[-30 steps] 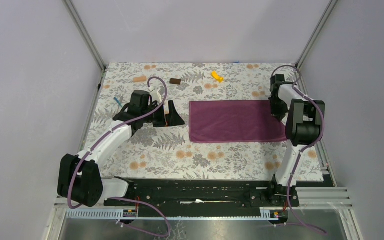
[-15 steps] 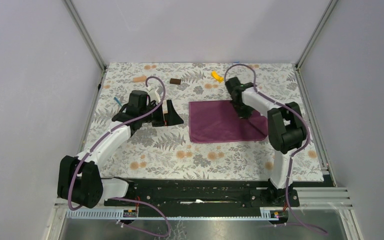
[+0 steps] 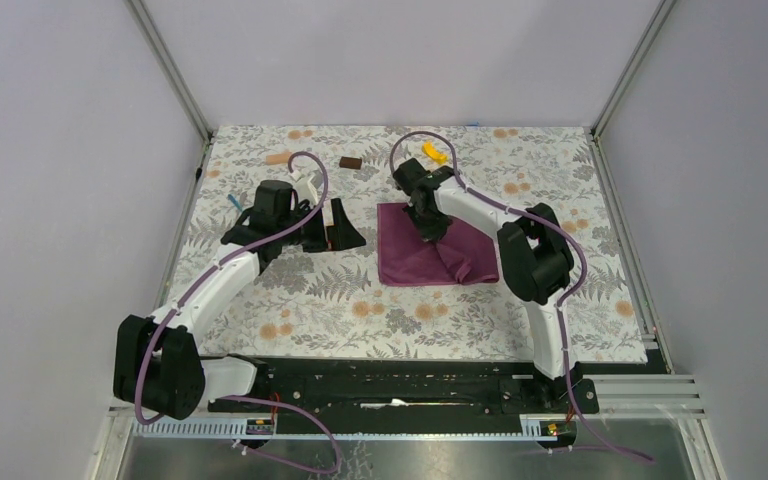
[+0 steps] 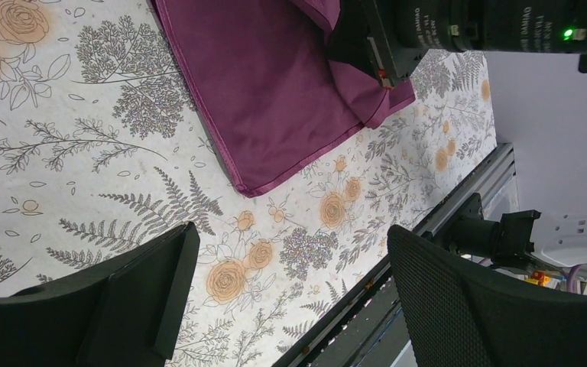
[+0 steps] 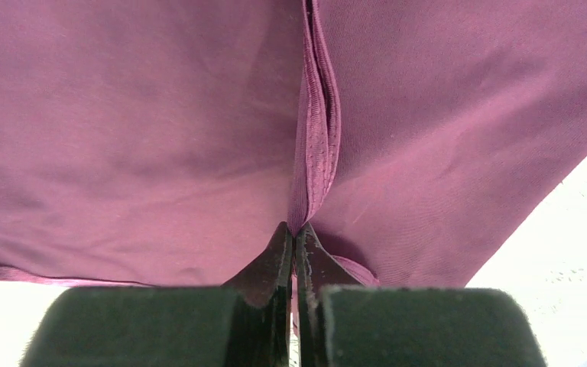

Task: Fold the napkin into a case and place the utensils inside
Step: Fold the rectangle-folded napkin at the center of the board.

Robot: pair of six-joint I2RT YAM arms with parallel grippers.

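Fold in hand: right gripper [image 5: 294, 243] pinches the napkin [image 5: 145, 115] by its hem, left gripper [image 4: 287, 302] gapes idle; next, lay the hem flat, then release.

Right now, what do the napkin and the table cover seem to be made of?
The napkin looks like soft matte cloth: fine texture, a stitched hem and limp folds. The table cover is a flat sheet with a floral print and little glare. Whether it is cloth or vinyl, I cannot tell.
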